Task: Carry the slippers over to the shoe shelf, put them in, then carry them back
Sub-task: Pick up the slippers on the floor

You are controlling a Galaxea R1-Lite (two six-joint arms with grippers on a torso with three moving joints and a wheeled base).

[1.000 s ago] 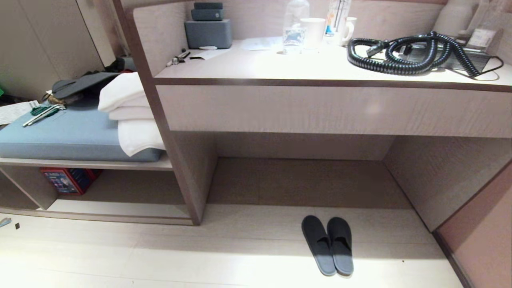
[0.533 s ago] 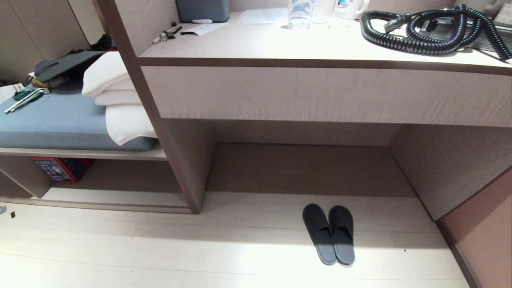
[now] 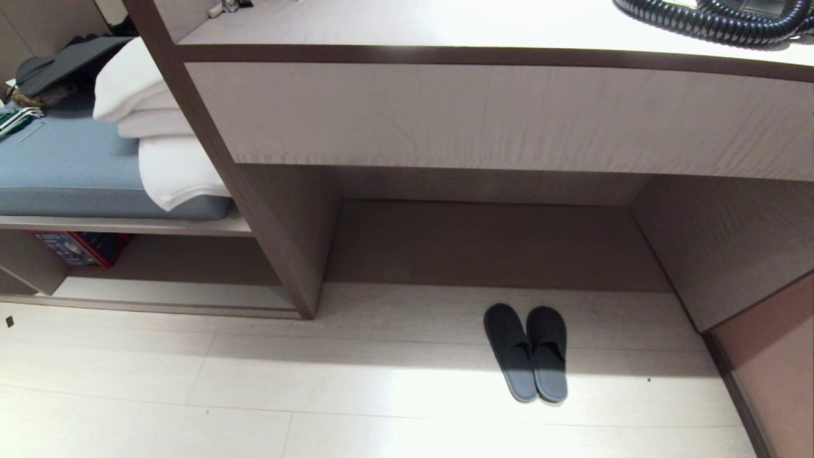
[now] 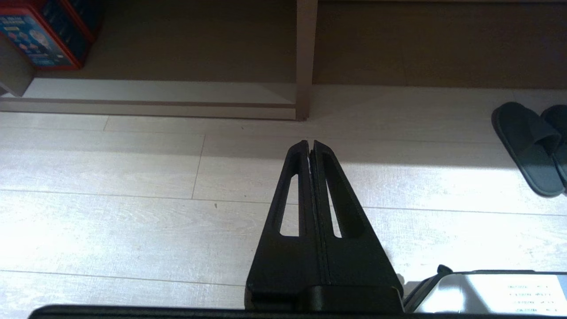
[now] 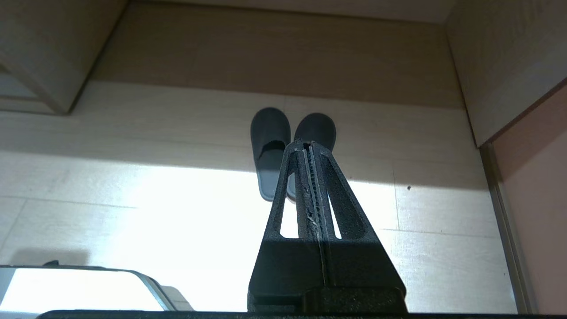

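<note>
Both grippers hang idle above the pale plank floor (image 3: 356, 381), each with its two black fingers pressed flat together and nothing between them. Seen from its own wrist camera, the right gripper (image 5: 308, 142) points straight toward the slippers (image 5: 290, 146), which lie on the floor just beyond its tips; its fingers cover part of the nearer slipper in that view, but it stays clear of them and above them. From the left gripper (image 4: 309, 142), the slippers (image 4: 529, 148) lie well off to its right side, while the upright divider panel (image 4: 305, 57) of the wood-grain unit stands directly ahead of its tips. Past that panel, ahead and to the left gripper's left, the shoe shelf (image 4: 146, 91) opens low with its pale raised base board, a red and blue box (image 4: 42, 33) standing at its far left end. Side by side and touching, toes toward the unit, the pair (image 3: 526, 351) sits at the mouth of the bare-floored recess under the desk (image 3: 483, 114).
</note>
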